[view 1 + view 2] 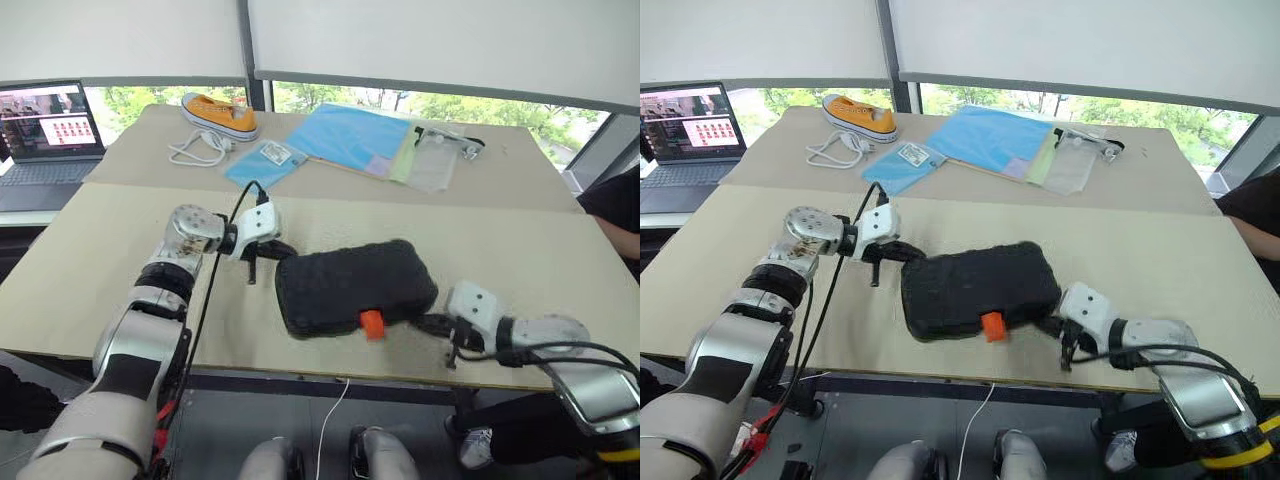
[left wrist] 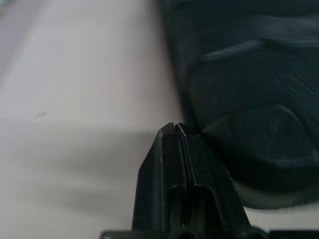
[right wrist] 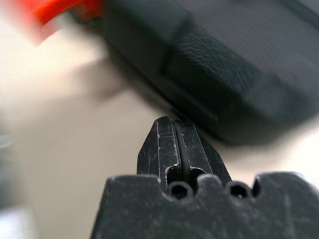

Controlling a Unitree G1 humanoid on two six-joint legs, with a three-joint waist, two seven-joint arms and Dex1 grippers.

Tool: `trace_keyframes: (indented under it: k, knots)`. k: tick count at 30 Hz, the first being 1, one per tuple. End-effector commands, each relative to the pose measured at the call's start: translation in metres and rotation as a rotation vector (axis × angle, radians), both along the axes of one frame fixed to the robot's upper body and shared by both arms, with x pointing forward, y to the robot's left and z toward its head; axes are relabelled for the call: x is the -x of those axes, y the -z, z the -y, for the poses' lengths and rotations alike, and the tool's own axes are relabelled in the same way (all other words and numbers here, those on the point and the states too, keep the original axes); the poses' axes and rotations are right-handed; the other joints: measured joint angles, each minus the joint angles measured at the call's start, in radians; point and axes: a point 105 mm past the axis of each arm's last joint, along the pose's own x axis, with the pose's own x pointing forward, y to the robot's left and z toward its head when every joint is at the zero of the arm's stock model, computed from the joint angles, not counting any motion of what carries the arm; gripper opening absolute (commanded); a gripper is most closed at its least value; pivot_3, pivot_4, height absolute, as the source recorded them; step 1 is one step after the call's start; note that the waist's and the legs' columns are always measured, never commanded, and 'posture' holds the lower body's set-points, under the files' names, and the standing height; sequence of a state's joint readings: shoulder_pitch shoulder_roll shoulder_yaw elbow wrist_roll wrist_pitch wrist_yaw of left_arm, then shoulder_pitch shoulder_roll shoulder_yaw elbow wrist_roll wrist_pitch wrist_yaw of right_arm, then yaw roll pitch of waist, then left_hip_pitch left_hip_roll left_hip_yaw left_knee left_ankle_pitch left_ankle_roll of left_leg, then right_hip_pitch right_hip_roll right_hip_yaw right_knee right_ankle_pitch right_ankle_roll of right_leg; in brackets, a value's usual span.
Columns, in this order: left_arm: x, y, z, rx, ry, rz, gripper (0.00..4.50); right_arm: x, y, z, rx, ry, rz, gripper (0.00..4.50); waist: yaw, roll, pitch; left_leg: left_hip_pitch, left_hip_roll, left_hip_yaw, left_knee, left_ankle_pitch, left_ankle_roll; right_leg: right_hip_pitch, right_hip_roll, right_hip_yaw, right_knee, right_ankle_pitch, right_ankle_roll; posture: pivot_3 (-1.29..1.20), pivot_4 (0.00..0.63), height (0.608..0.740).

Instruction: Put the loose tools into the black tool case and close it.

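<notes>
We have the black tool case (image 1: 355, 286) lying shut on the near table (image 1: 120, 290), its lid down and the small orange latch (image 1: 372, 323) facing our front edge, so in our judgement the packing is done and what remains is making sure the case is properly fastened. Our left gripper (image 1: 283, 251) sits at the case's left end with its two fingers pressed together on nothing, tip just beside the case's wall, as the left wrist view shows; whether it touches we cannot tell. Our right gripper (image 1: 432, 323) is at the near right corner, also pinched together and empty, close to the case edge and a little to the right of the latch. To do this step well, we would keep the left tip braced against the left end so the case cannot slide away, then bring the right tip along the front edge to the latch and press it home, pushing straight into the case rather than down onto the lid. We should go slowly: a closed fingertip slips easily off a small tab, and a sideways shove would only turn the case on the smooth board. No loose tools lie on this near table.
</notes>
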State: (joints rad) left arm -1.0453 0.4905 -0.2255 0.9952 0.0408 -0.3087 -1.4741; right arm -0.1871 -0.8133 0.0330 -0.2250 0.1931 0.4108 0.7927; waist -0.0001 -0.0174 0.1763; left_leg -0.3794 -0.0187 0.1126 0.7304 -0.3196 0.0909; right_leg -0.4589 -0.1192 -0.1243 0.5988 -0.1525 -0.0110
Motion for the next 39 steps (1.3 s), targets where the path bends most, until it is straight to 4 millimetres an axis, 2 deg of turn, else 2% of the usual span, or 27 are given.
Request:
trace_keyframes:
  k: [1, 3, 7, 11, 15, 18, 21, 25, 30, 34, 39]
  knots:
    - [0.020, 0.004, 0.010, -0.006, 0.131, -0.050, 0.06, -0.007, -0.021, 0.010, 0.012, 0.034, 0.108, 0.00, 0.004, 0.000, 0.000, 0.000, 0.000, 0.000, 0.000, 0.000, 0.000, 0.000, -0.001, 0.000, 0.001, 0.000, -0.001, 0.00, 0.150, 0.718]
    - [0.014, -0.009, 0.014, 0.067, 0.080, -0.032, 0.06, -0.003, -0.023, 0.011, 0.007, 0.027, 0.108, 0.00, 0.009, 0.000, 0.000, -0.001, 0.001, -0.002, 0.000, 0.000, 0.000, 0.000, -0.002, 0.000, 0.002, 0.002, -0.007, 0.00, 0.150, 0.718]
    - [0.007, -0.036, 0.014, 0.185, 0.005, -0.069, 0.06, 0.013, -0.036, 0.006, -0.051, -0.012, 0.093, 0.00, 0.011, 0.000, 0.000, -0.003, 0.000, -0.002, 0.001, 0.000, 0.000, 0.000, 0.003, -0.001, 0.004, 0.002, -0.007, 0.00, 0.150, 0.718]
    - [0.019, -0.049, 0.028, 0.233, 0.054, -0.129, 0.06, 0.040, -0.053, -0.011, -0.187, -0.083, 0.036, 0.00, 0.012, 0.000, 0.000, -0.002, 0.001, -0.002, 0.001, 0.000, 0.000, 0.000, 0.005, 0.000, 0.004, 0.001, -0.004, 0.00, 0.150, 0.718]
    - [0.032, -0.024, 0.049, 0.153, 0.121, -0.087, 0.06, 0.053, -0.046, -0.031, -0.199, -0.133, -0.013, 0.00, 0.013, 0.001, 0.000, 0.001, 0.001, -0.003, 0.001, 0.000, 0.000, 0.002, 0.004, 0.002, 0.004, 0.001, -0.004, 0.00, 0.150, 0.718]
    - [0.034, -0.005, 0.057, 0.089, 0.140, -0.048, 0.06, 0.048, -0.035, -0.038, -0.194, -0.119, -0.027, 0.00, 0.013, 0.000, 0.000, 0.001, 0.001, -0.003, 0.002, 0.000, 0.000, 0.002, 0.000, 0.003, 0.004, 0.001, -0.004, 0.00, 0.150, 0.718]
    - [0.039, 0.006, 0.057, 0.040, 0.170, -0.021, 0.06, 0.043, -0.019, -0.037, -0.127, -0.092, -0.077, 0.00, 0.013, 0.002, -0.002, 0.002, 0.000, -0.002, 0.002, 0.000, 0.000, 0.002, -0.002, 0.003, 0.005, 0.001, -0.004, 0.00, 0.150, 0.718]
    - [0.041, 0.008, 0.057, 0.023, 0.192, -0.009, 0.06, 0.033, -0.004, -0.028, -0.070, -0.027, -0.122, 0.00, 0.013, 0.002, -0.003, 0.002, 0.000, -0.002, 0.002, 0.000, 0.000, 0.002, -0.003, 0.003, 0.006, -0.001, -0.001, 0.00, 0.150, 0.718]
    - [0.041, 0.003, 0.062, 0.036, 0.200, 0.003, 0.06, 0.027, 0.007, -0.028, -0.052, -0.004, -0.128, 0.00, 0.013, 0.002, -0.003, 0.003, 0.000, -0.002, 0.002, 0.000, 0.000, 0.002, -0.004, 0.002, 0.009, -0.001, -0.002, 0.00, 0.150, 0.718]
    - [0.044, 0.002, 0.070, 0.032, 0.230, 0.023, 0.06, 0.021, 0.008, -0.033, -0.095, 0.016, -0.119, 0.00, 0.015, 0.002, -0.003, 0.003, 0.000, -0.002, 0.002, 0.000, 0.000, 0.002, -0.004, 0.002, 0.010, -0.001, -0.003, 0.00, 0.150, 0.718]
    - [0.043, 0.000, 0.071, 0.037, 0.230, 0.032, 0.06, 0.035, -0.004, -0.027, -0.089, -0.017, -0.139, 0.00, 0.019, 0.002, -0.003, 0.002, -0.001, -0.002, 0.002, 0.000, 0.000, 0.002, -0.004, 0.002, 0.009, -0.002, -0.001, 0.00, 0.150, 0.718]
